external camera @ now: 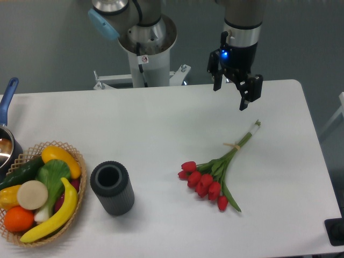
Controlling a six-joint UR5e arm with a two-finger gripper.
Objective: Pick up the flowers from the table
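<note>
The flowers (215, 174) lie flat on the white table (161, 123), right of centre: red tulip heads toward the front, green stems running up and to the right, a thin tan band around the stems. My gripper (231, 94) hangs above the table's back edge, up and behind the stem ends and well apart from them. Its two dark fingers (245, 95) stand spread, and nothing is between them.
A dark grey ribbed cylinder (112, 188) stands upright left of the flowers. A wicker basket (37, 193) of fruit and vegetables sits at the front left, with a blue-handled pan (6, 129) behind it. The robot's base column (146, 54) rises behind the table.
</note>
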